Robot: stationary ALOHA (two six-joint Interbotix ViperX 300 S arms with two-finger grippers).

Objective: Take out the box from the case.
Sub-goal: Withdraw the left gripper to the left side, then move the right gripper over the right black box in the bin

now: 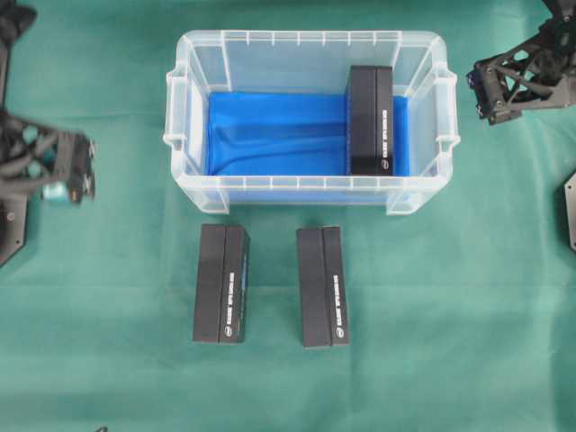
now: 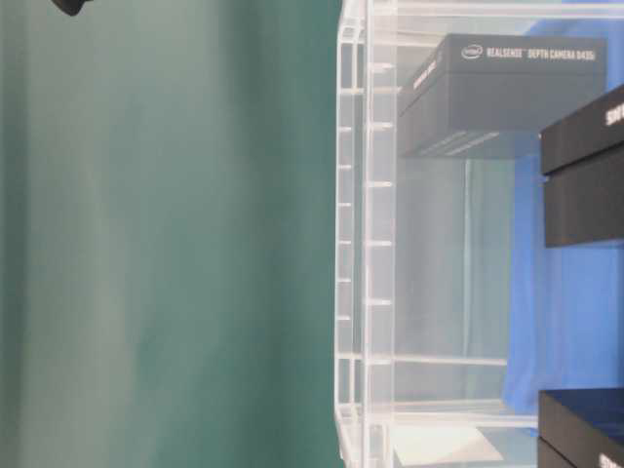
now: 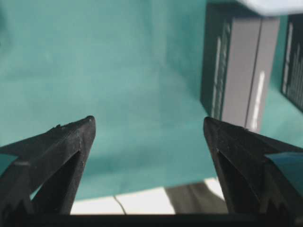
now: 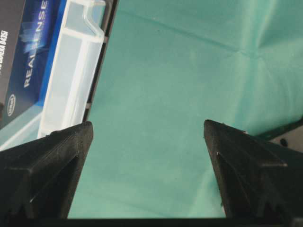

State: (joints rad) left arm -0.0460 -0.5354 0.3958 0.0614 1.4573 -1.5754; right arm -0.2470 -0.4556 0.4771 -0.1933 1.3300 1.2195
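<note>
The case [image 1: 310, 38], a clear plastic bin with a blue lining, stands at the back middle of the green cloth. One black box [image 1: 371, 120] lies inside it against the right wall. It also shows through the clear wall [image 2: 366, 244] as a dark box [image 2: 507, 93]. My left gripper [image 1: 81, 171] hovers well to the left of the case, open and empty [image 3: 149, 125]. My right gripper [image 1: 481, 94] hovers just off the case's right end, open and empty [image 4: 147, 127], with the case's handle [image 4: 71, 80] at its left.
Two more black boxes [image 1: 220, 283] [image 1: 323, 286] lie side by side on the cloth in front of the case. The left wrist view shows one of them [image 3: 239, 66] ahead to the right. An arm base [image 1: 569, 211] sits at the right edge.
</note>
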